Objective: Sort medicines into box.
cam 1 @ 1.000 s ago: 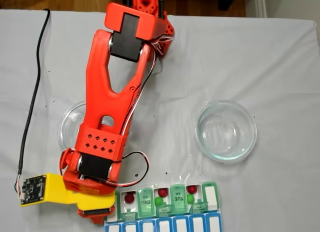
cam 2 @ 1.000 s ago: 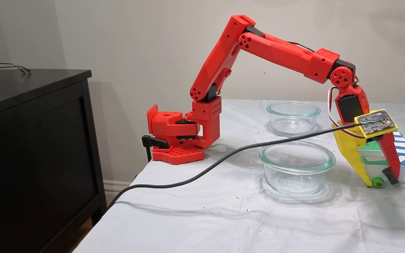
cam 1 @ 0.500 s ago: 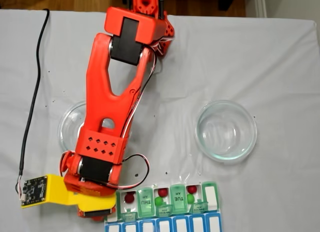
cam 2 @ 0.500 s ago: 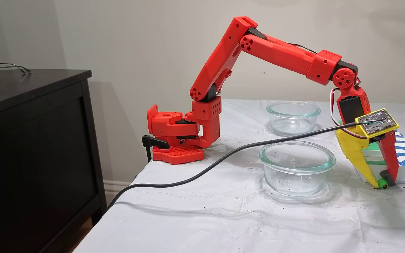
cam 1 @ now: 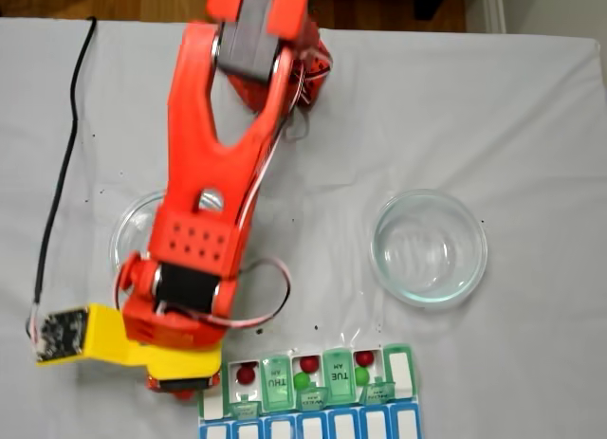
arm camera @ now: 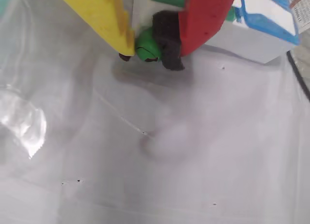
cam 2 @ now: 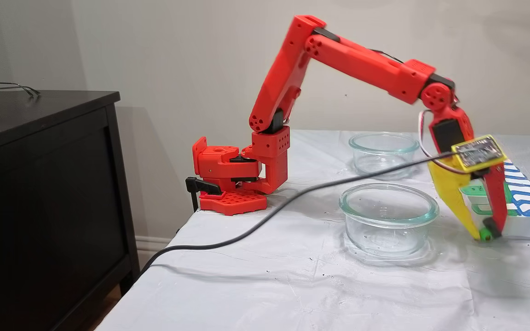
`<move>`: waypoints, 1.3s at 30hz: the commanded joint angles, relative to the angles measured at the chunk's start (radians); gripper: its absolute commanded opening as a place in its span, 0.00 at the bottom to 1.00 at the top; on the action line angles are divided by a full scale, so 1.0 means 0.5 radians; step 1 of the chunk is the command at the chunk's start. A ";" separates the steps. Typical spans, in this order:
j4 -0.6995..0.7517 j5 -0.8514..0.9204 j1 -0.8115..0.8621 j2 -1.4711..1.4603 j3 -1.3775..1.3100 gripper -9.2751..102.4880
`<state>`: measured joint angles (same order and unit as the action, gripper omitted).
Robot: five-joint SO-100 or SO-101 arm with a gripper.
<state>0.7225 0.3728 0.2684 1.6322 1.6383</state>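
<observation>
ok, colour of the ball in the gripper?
Green ball, pinched in the gripper; clearest in the wrist view.

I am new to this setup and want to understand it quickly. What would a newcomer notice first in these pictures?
First, the big red arm reaching from its clamped base across the white cloth. Its gripper, one finger yellow and one red, pinches a small green ball just above the cloth beside the pill organizer. Red and green balls already lie in the organizer's open compartments, and two glass bowls stand nearby.
</observation>
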 commanded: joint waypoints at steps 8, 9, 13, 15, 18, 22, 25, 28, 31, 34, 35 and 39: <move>-0.055 -0.006 -0.098 0.779 0.249 0.08; -0.037 0.000 -0.120 0.792 0.279 0.08; 0.067 0.034 -0.196 0.736 0.304 0.08; 0.107 0.055 -0.221 0.684 0.288 0.08; 0.074 0.055 -0.242 0.601 0.264 0.08; 0.012 0.043 -0.264 0.598 0.301 0.08; -0.077 0.028 -0.291 0.635 0.383 0.08; -0.160 0.021 -0.301 0.617 0.420 0.08; -0.196 0.009 -0.301 0.555 0.402 0.08; -0.295 -0.031 -0.304 0.512 0.396 0.08; -0.328 -0.040 -0.304 0.506 0.402 0.08; -0.448 -0.012 -0.310 0.515 0.476 0.08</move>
<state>0.5630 0.3559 0.1258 1.8546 1.8761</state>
